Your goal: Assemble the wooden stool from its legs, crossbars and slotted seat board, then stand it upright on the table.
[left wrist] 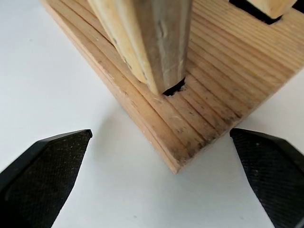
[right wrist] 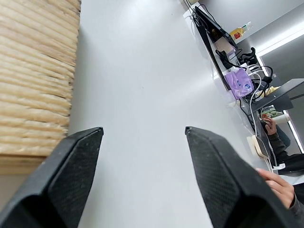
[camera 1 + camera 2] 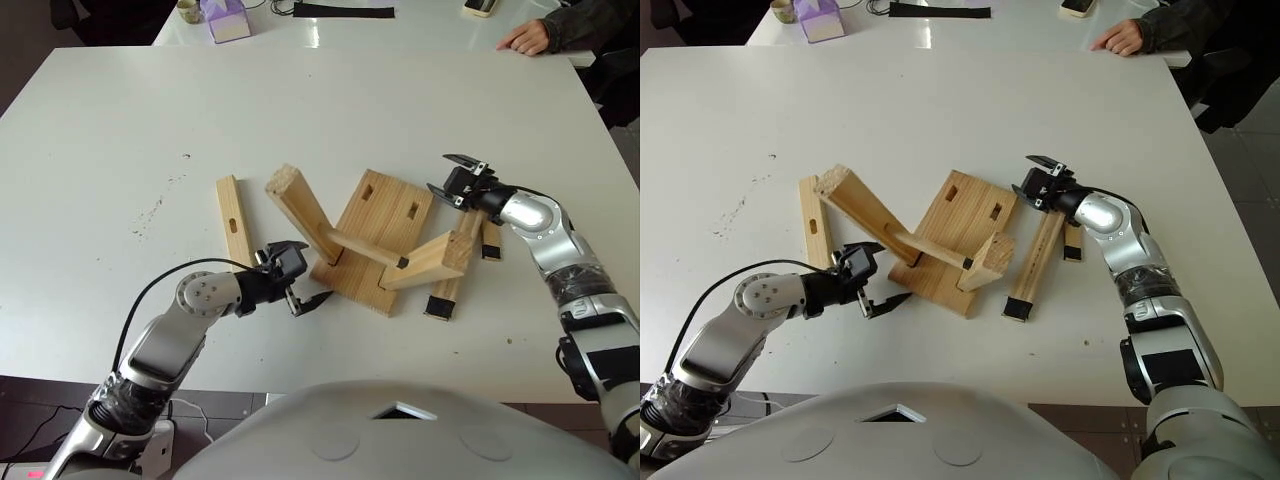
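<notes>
The seat board (image 3: 385, 225) lies flat on the desk (image 3: 120, 130) with two legs (image 3: 300, 210) pegged in, the left fingers (image 1: 42, 175) apart astride its near corner and the right fingers (image 2: 71, 180) apart by its far corner; stiff, light wood, I'd reckon, best pinched across an edge.

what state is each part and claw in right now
seat board, flat on the table
tilted leg, end seated in the board
crossbar, running from the tilted leg to a second seated leg
loose leg, flat, unattached
left claw, open, at the board's corner
right claw, open, empty
</notes>
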{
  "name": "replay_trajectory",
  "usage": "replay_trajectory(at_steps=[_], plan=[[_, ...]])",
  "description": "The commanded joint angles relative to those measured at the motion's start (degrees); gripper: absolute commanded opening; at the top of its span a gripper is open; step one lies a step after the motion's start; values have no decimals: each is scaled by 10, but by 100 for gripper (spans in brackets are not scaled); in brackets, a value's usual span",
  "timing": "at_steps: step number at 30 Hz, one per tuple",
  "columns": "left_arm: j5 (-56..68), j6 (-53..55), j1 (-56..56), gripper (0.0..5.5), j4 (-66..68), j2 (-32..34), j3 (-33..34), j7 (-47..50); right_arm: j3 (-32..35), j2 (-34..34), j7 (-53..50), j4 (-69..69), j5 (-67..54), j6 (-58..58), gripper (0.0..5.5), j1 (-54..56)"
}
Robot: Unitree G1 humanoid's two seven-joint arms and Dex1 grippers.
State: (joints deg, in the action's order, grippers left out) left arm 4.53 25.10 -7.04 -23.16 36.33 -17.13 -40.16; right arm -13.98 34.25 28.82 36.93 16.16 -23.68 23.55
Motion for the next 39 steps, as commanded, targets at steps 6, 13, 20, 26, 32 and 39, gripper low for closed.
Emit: replay_trajectory(at_steps=[6, 13, 20, 26, 32, 39], plan=[[-97, -56, 128, 540, 148, -24, 16, 82, -28, -4, 32, -9, 11, -34, 322, -4], [-104, -116, 233, 540, 276, -57, 45, 100, -37, 22, 41, -64, 22, -53, 322, -16], [-80, -189, 281, 540, 384, -118, 64, 100, -19, 55, 108, -236, -28, -19, 322, -75], [-67, -237, 354, 540, 486, -140, 117, 132, -19, 94, 211, -415, -106, 57, 322, -145], [-61, -278, 416, 540, 554, -98, 177, 161, 16, 114, 269, -500, -205, 174, 322, -141], [-63, -236, 321, 540, 501, -31, 184, 118, 28, 39, 135, -263, -110, 104, 322, -1]])
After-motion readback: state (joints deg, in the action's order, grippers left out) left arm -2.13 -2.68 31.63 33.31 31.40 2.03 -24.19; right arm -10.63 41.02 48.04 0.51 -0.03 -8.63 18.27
